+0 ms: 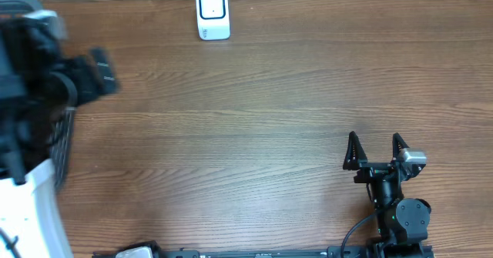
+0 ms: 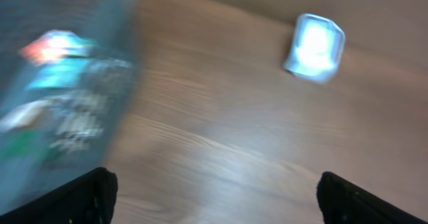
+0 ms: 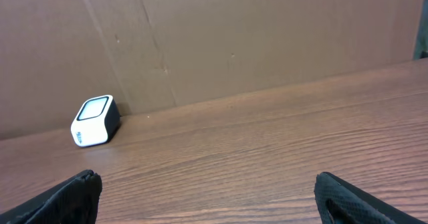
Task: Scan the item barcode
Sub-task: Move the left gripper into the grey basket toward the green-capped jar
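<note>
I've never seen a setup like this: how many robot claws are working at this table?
2. The left gripper is at the table's left edge, blurred; the right gripper rests toward its near right corner. Both are open and empty.

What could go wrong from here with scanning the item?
The left wrist view is smeared, so the open left gripper may misjudge its grab among the packages, or clip the wall of the basket. The scanner stands by the far edge; a package may reach it wrong side toward its window.
</note>
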Motion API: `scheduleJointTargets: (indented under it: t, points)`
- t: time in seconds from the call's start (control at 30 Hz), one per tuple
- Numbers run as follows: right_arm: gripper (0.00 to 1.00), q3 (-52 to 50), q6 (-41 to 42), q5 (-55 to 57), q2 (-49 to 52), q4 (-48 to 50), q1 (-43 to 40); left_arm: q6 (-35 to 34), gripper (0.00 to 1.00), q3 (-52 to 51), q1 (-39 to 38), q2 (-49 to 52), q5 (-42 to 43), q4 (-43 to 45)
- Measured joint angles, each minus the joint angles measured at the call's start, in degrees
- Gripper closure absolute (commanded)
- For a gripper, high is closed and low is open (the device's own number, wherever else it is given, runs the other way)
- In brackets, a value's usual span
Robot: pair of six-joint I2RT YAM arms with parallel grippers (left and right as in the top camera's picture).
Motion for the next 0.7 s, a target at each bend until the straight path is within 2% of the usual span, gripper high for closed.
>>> scheduleJointTargets:
  t: [0.13, 0.17, 0.4, 0.7]
  points:
    - [0.0, 0.0, 0.0, 0.0, 0.0, 0.0, 0.0, -3.2, 0.05, 4.8, 9.9, 0.3, -3.6, -1.9]
    - [0.0, 0.0, 0.0, 0.0, 0.0, 0.0, 0.0, -3.8, 0.01, 4.9, 14.1, 0.3, -3.7, -2.0]
    - [0.0, 0.0, 0.0, 0.0, 0.0, 0.0, 0.0, -5.7, 0.0, 4.9, 31.2, 5.9, 0.3, -2.1]
    - [0.0, 0.0, 0.0, 0.0, 0.0, 0.0, 0.0, -5.4, 0.01, 4.1, 37.7, 20.2, 2.6, -3.0]
